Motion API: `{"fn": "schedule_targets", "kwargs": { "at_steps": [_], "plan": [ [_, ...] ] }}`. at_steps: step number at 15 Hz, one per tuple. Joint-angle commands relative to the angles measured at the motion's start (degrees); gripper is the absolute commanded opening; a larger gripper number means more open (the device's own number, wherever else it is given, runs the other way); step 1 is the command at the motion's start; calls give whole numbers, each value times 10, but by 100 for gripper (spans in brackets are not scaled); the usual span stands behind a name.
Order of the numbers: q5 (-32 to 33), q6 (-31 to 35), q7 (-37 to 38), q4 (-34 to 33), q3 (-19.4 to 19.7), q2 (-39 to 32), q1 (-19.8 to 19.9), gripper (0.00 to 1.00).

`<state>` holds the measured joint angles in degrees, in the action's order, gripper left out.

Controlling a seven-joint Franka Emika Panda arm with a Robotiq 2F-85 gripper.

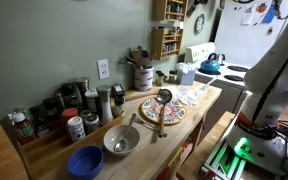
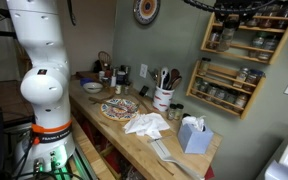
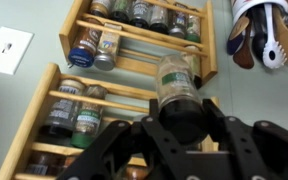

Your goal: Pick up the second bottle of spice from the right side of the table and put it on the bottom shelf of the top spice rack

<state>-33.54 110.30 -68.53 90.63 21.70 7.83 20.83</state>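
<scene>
Spice bottle (image 3: 174,90), clear glass with a dark cap, sits clamped in the black gripper (image 3: 179,128) at frame centre, apparently just before the light wooden wall rack (image 3: 39,115); a misjudged height could knock it against stored jars (image 3: 84,120).

You had the table (image 1: 154,145) running along the wall. In an exterior view, jars (image 1: 59,110) crowded one end against the wall. A bowl (image 1: 121,140) sat before them, with a second bowl (image 1: 84,160) beside it nearer the edge. Further along lay a plate (image 1: 162,112) with a ladle (image 1: 164,97) across it, and the utensil crock (image 1: 142,75) behind. On the wall, the top spice rack (image 2: 246,30) hung above the lower rack (image 2: 229,90). A tissue box (image 2: 194,133) stood next to a cloth (image 2: 147,124). In the wrist view, a spice bottle (image 3: 174,90) sat clamped in your gripper (image 3: 177,115), in front of both racks.
</scene>
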Motion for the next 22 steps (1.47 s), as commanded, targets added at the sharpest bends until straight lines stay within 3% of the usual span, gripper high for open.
{"fn": "schedule_targets", "kwargs": {
  "at_steps": [1,2,3,9,10,22],
  "plan": [
    [-35,10,47,-43,16,-10,-17,21],
    [-45,12,50,-49,16,-12,-20,21],
    [-21,3,35,-35,15,-4,-18,46],
    [-33,5,45,-44,15,-10,-19,46],
    [-33,5,45,-44,15,-10,-19,21],
    [-106,44,62,-149,5,-118,-2,21]
  ]
}}
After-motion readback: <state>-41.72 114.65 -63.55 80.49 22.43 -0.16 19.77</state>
